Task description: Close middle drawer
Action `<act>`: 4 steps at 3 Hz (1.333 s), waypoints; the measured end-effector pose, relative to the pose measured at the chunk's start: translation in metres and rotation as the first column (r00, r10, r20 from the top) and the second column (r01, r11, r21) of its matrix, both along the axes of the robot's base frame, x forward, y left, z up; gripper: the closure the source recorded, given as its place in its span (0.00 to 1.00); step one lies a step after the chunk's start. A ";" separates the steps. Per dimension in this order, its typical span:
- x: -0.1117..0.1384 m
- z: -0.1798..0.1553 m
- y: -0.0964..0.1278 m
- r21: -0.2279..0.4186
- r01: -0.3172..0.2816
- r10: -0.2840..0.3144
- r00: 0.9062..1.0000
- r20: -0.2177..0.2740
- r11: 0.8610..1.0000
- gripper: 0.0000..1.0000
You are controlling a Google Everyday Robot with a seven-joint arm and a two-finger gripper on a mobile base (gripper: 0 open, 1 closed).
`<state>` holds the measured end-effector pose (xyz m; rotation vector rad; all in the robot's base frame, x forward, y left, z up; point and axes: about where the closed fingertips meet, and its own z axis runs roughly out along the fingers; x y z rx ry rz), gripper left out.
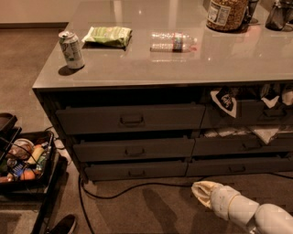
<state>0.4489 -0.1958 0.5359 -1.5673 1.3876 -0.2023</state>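
Observation:
The middle drawer (pixel 134 151) is the dark grey front with a small centred loop handle, in the left stack of the counter between a taller top drawer (pixel 132 119) and a slimmer bottom drawer (pixel 135 172). Its front sits about level with the neighbouring fronts, and none of its paler inside shows. My gripper (pixel 201 189), pale and cream-coloured at the tip of a white arm, hangs low over the floor. It is below and to the right of the middle drawer, apart from it and holding nothing.
On the countertop (pixel 238 59) are a soda can (pixel 72 49), a green bag (pixel 107 36), a water bottle (pixel 173 42) and a jar (pixel 227 13). Right-hand drawers (pixel 242 145) have cloth hanging out. A black cable (pixel 132 188) crosses the floor. A cart of items (pixel 25 162) stands at left.

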 end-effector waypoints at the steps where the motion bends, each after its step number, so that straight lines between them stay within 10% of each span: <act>1: 0.000 0.000 0.000 0.000 0.000 0.000 1.000 -0.001 1.000 0.81; 4: 0.000 0.000 0.000 0.000 0.000 0.000 1.000 -0.001 1.000 0.11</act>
